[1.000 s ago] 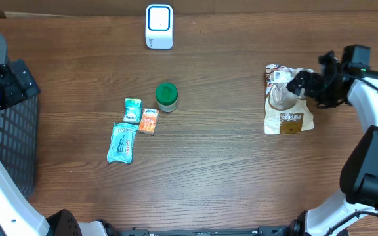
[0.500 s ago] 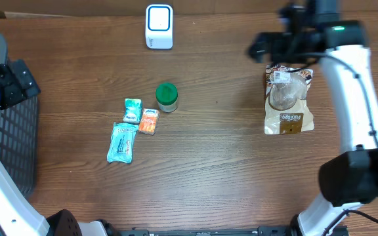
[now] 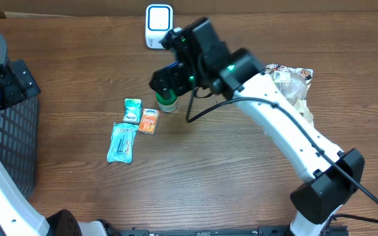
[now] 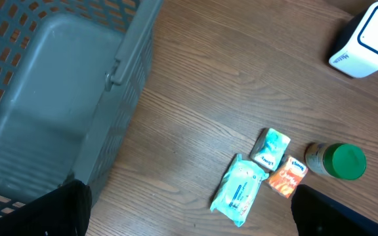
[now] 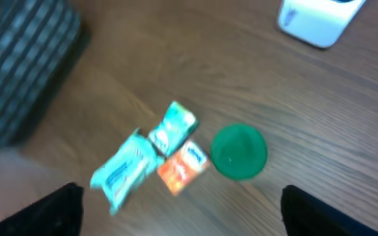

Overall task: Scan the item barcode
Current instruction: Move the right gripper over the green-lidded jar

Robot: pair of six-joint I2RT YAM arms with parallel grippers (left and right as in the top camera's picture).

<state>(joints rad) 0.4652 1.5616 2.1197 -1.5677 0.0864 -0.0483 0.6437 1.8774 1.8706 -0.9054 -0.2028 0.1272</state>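
Several small items lie left of centre: a green-lidded jar (image 3: 167, 101) (image 5: 239, 152), a small teal packet (image 3: 132, 110) (image 5: 174, 122), an orange packet (image 3: 149, 121) (image 5: 184, 168) and a teal wipes pack (image 3: 122, 142) (image 5: 123, 172). I make out no barcode on any of them. A white scanner (image 3: 159, 26) (image 5: 317, 16) stands at the back. My right gripper (image 3: 166, 82) (image 5: 182, 213) hangs open above the jar, holding nothing. At the far left my left gripper (image 4: 189, 213) is open over bare table beside the basket.
A grey plastic basket (image 4: 51, 98) (image 3: 12, 137) stands at the left edge. A brown pouch (image 3: 293, 82) with a clear item on it lies at the right, partly under my right arm. The right arm stretches diagonally across the table's middle.
My right arm has swung from the brown pouch at the right, round the back, to above the green-lidded jar. The left arm has not moved.
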